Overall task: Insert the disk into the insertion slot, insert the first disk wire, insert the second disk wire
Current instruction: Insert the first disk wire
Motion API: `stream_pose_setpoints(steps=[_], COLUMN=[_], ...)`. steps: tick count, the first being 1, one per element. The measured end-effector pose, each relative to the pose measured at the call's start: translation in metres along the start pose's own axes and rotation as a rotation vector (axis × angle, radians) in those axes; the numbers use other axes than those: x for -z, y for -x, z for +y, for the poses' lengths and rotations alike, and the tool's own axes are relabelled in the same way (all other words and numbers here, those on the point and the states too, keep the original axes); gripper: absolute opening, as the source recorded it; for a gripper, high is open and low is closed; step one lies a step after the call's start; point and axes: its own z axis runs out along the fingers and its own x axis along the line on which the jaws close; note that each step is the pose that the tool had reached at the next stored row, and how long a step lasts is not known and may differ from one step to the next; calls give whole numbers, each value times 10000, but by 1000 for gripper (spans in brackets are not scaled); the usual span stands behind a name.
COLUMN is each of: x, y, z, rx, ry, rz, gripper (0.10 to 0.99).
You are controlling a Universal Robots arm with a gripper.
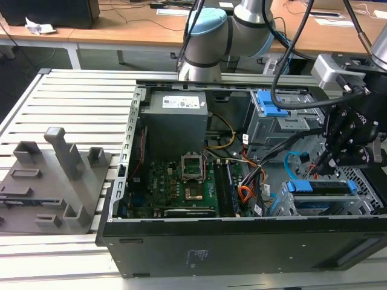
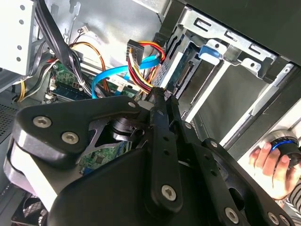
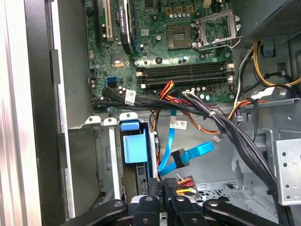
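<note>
Under the case (image 1: 242, 241): we see a slatted metal desk (image 1: 72, 90); a grey fixture block (image 1: 57, 175) lies beside the case, on the exterior view's left.
Behind the case: the arm (image 1: 205, 36) and wooden tables (image 1: 121, 27).
Outside the case: a hand (image 2: 269, 165) rests on a blue-ringed knob.
Hard to tell: whether the black plug touches the disk (image 1: 320, 186); its silver face is covered.
Disk: it sits in the insertion slot (image 1: 281, 202) at the case's end on the exterior view's right, bright blue carrier showing.
Claw (image 2: 157, 94): closed on the first disk wire (image 2: 141, 70), inside the case.
Second disk wire (image 3: 193, 151): light-blue, loose inside the case, its dark plug free.
</note>
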Motion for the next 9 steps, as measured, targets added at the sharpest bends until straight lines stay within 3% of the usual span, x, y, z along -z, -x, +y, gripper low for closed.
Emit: stream_pose_setpoints(steps=[7,9], x=[-36,-87], y=[-7,-10], z=[-3,-8], rx=[0,0], ry=[0,0], rz=[-1,0], gripper=[165,165])
